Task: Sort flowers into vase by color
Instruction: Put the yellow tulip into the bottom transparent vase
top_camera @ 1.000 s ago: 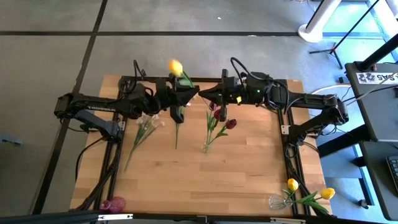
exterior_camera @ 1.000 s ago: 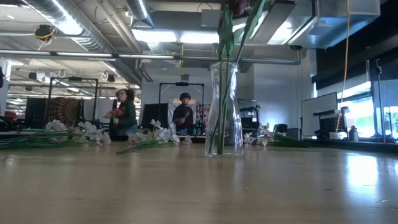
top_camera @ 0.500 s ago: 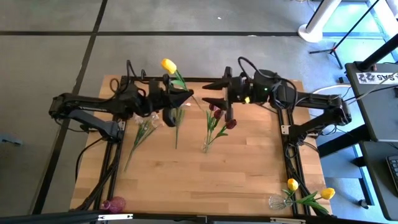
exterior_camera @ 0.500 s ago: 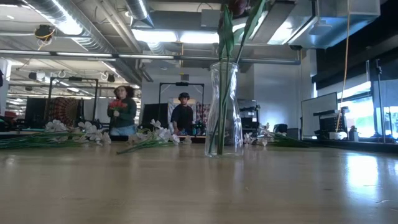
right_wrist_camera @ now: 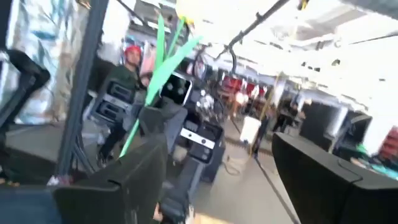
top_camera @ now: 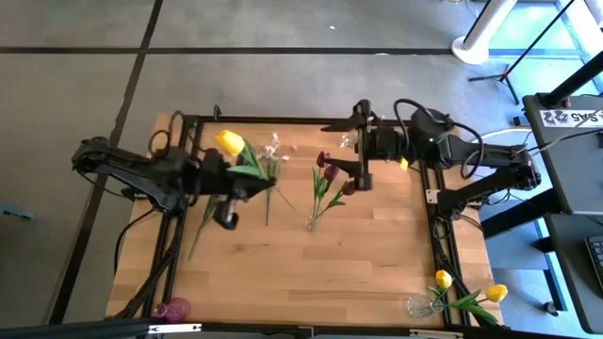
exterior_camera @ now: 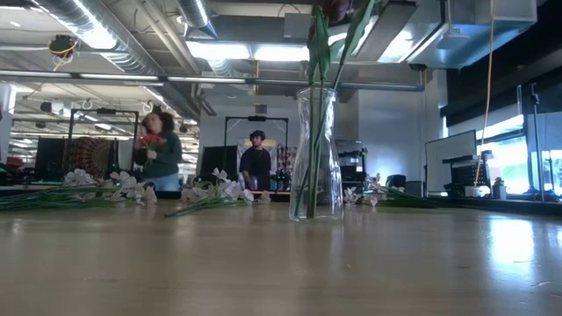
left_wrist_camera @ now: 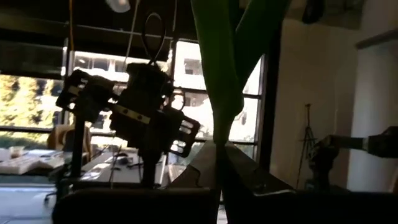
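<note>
A yellow tulip [top_camera: 229, 143] with green leaves is up in the air over the table's far left part, and my left gripper [top_camera: 262, 179] is shut on its stem. My right gripper [top_camera: 347, 149] stands open near the far edge, right of the tulip, with nothing between its fingers. A clear glass vase [exterior_camera: 314, 154] stands mid-table with dark red tulips [top_camera: 328, 172] in it. Sprays of white-pink blossoms [top_camera: 215, 198] lie flat on the table on the left. In the right wrist view, the held tulip's green leaves [right_wrist_camera: 158, 59] show beyond my open fingers. My left gripper pinches the yellow tulip's green stem [left_wrist_camera: 219, 140] between its two fingers, partway up the stem at the base of the leaves. The fingers reach about level toward the table's right and lie across the stem. The tulip stands up from the fingers, tilted, clear of the table.
A second vase with yellow tulips [top_camera: 466, 297] stands at the near right corner. A small pink vase [top_camera: 172, 309] sits at the near left corner. Another spray [top_camera: 273, 146] lies near the far edge. People stand in the room beyond the table [exterior_camera: 158, 158].
My right gripper has opened, let go of the yellow tulip and drawn back toward the table's right edge. My left gripper has stayed shut on the stem and carried the tulip toward the table's left and near edges.
</note>
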You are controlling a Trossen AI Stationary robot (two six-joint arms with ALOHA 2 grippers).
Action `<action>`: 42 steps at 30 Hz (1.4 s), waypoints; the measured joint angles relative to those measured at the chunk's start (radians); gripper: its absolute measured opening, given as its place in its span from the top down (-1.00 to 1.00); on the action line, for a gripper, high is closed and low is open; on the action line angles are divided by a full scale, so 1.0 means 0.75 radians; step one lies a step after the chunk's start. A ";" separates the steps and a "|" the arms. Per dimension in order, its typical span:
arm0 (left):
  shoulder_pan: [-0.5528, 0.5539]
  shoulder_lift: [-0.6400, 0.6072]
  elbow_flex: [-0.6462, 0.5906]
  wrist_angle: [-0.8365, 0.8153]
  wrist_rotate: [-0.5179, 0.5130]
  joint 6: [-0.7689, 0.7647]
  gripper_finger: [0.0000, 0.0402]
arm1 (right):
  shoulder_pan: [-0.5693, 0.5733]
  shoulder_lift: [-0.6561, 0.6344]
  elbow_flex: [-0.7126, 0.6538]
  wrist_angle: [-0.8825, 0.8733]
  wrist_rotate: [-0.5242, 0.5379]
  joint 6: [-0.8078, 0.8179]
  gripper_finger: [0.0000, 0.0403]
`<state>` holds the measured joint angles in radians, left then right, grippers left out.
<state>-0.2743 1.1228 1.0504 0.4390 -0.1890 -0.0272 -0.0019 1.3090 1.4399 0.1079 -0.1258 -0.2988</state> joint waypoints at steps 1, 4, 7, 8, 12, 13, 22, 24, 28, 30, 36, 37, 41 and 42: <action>-0.022 -0.007 0.000 0.019 -0.001 0.004 1.00 | 0.016 0.000 0.000 0.010 -0.007 0.002 -0.44; -0.094 -0.021 0.000 0.068 0.000 0.012 1.00 | 0.031 0.003 0.000 0.018 -0.020 -0.008 -0.53; -0.152 -0.022 0.001 -0.003 -0.068 0.023 1.00 | 0.051 0.006 0.000 0.030 -0.019 -0.007 -0.63; -0.166 -0.015 0.001 -0.037 -0.128 0.015 1.00 | 0.057 0.008 0.000 0.031 0.006 -0.008 -0.65; -0.173 0.058 0.001 -0.100 -0.340 -0.027 1.00 | 0.103 0.056 0.000 0.042 0.114 -0.052 -0.68; -0.170 0.079 0.001 -0.100 -0.357 -0.029 1.00 | 0.112 0.077 0.000 0.053 0.148 -0.053 -0.68; -0.110 0.260 -0.001 -0.151 -0.609 -0.164 1.00 | 0.180 0.251 -0.003 0.090 0.212 0.123 -0.55; -0.113 0.267 -0.001 -0.149 -0.649 -0.165 0.99 | 0.180 0.259 -0.003 0.105 0.213 0.181 -0.41; -0.117 0.267 -0.001 -0.142 -0.678 -0.159 0.98 | 0.177 0.259 -0.002 0.106 0.272 0.239 -0.05; -0.117 0.267 -0.001 -0.143 -0.680 -0.154 0.98 | 0.177 0.259 -0.002 0.106 0.298 0.254 0.15; -0.104 0.285 -0.001 -0.159 -0.678 -0.160 0.96 | 0.177 0.259 -0.002 0.083 0.281 0.267 0.67; -0.100 0.285 -0.001 -0.161 -0.678 -0.161 0.94 | 0.178 0.259 -0.002 0.077 0.283 0.279 0.75; -0.087 0.284 -0.001 -0.159 -0.664 -0.152 0.80 | 0.177 0.259 -0.001 0.074 0.258 0.293 0.95; -0.087 0.284 -0.001 -0.158 -0.654 -0.143 0.74 | 0.177 0.259 -0.001 0.072 0.257 0.295 0.93</action>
<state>-0.3396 1.3360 1.0500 0.3207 -0.6797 -0.1345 0.1307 1.5036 1.4391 0.1620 0.0668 -0.0775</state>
